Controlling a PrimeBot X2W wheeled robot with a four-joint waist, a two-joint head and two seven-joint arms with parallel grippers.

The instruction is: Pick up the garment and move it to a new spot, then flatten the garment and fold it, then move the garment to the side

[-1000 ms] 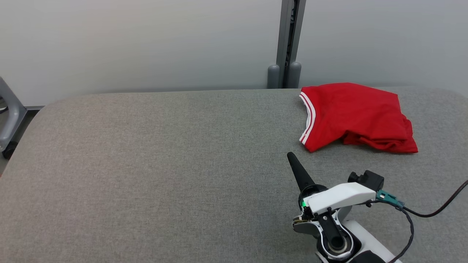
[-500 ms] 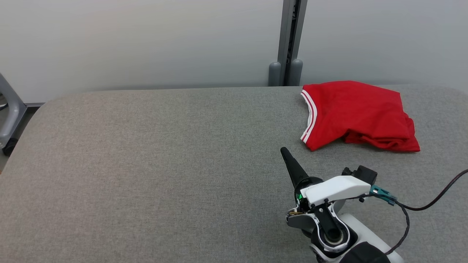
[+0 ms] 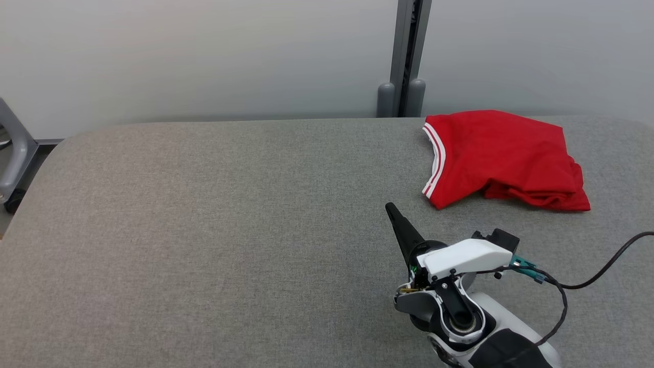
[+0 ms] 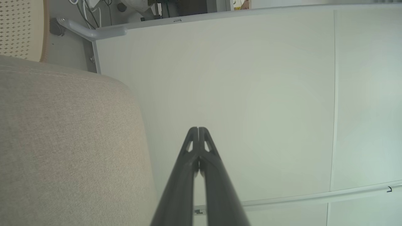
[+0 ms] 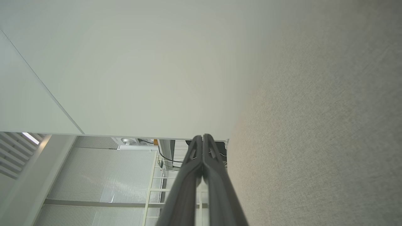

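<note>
Red fabric garment with white-striped trim (image 3: 503,153) sits loosely folded at the far right of the grey cloth table (image 3: 204,230), parked aside, so probably the job's done. Right gripper (image 3: 393,210) hangs near it, fingers pressed together, empty; left gripper (image 4: 198,129) is pinched together too, holding nothing.

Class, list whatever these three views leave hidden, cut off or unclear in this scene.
red garment, head view: its top layer hides the lower layers and how they are folded.
right gripper, head view: the white wrist housing covers the finger bases.
left gripper, left wrist view: finger bases are cut by the bottom edge.
black cable, head view: it runs off the right edge.
</note>
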